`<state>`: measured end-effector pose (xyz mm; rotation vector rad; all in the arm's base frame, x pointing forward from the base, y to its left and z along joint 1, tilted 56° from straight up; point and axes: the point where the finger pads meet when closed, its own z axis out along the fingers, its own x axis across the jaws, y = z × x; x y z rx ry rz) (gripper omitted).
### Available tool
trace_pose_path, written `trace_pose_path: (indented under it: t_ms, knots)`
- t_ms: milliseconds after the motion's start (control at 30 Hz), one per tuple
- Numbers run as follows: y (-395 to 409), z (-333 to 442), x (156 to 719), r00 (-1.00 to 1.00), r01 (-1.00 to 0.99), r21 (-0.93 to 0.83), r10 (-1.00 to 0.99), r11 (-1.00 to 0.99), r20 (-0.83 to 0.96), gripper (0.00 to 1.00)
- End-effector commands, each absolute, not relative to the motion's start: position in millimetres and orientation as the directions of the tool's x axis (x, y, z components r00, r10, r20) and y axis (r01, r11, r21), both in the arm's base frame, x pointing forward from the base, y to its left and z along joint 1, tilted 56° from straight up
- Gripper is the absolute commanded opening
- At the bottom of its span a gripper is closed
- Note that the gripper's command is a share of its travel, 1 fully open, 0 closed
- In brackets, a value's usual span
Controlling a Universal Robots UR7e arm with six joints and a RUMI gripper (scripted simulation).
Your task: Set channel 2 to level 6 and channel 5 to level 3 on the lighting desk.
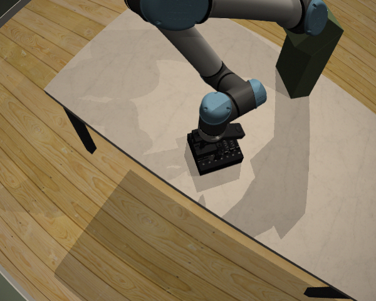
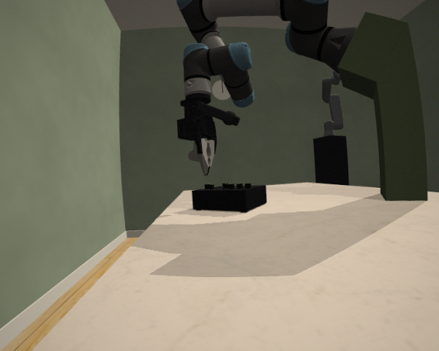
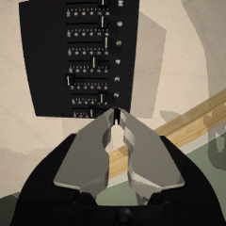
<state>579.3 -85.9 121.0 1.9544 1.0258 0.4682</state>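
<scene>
The black lighting desk [image 1: 221, 165] [image 2: 219, 199] [image 3: 44, 61] lies on the table. In the wrist view, the channel 2 fader [image 3: 101, 97] is toward the label end of its slot, and the channel 5 fader [image 3: 105, 42] is at the label end. The channel 3 fader [image 3: 70, 79] is at the opposite end; the channel 4 fader [image 3: 93, 61] is part-way along. The channel 6 fader [image 3: 103, 22] and channel 1 fader [image 3: 92, 112] also show. My gripper [image 2: 206, 174] [image 3: 116, 109] is shut and empty, above the desk. The arm hides its fingertips in the top view.
The pale table [image 1: 337, 194] [image 2: 249, 309] has its long edge near the desk. A dark green angular column [image 1: 299, 68] [image 2: 403, 143] stands at the table's far side in the top view. The master fader [image 3: 103, 3] is at the wrist view's top edge.
</scene>
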Motion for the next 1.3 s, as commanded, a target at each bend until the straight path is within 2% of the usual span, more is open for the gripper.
trace_pose_path:
  t_ms: [0,1267]
  knots:
    - [-86.8,120.1,580.9,0.592,0.482,0.825,0.804,-0.295,-0.058,0.0]
    - [-95.6,110.8,591.5,0.592,0.482,0.825,0.804,-0.295,-0.058,0.0]
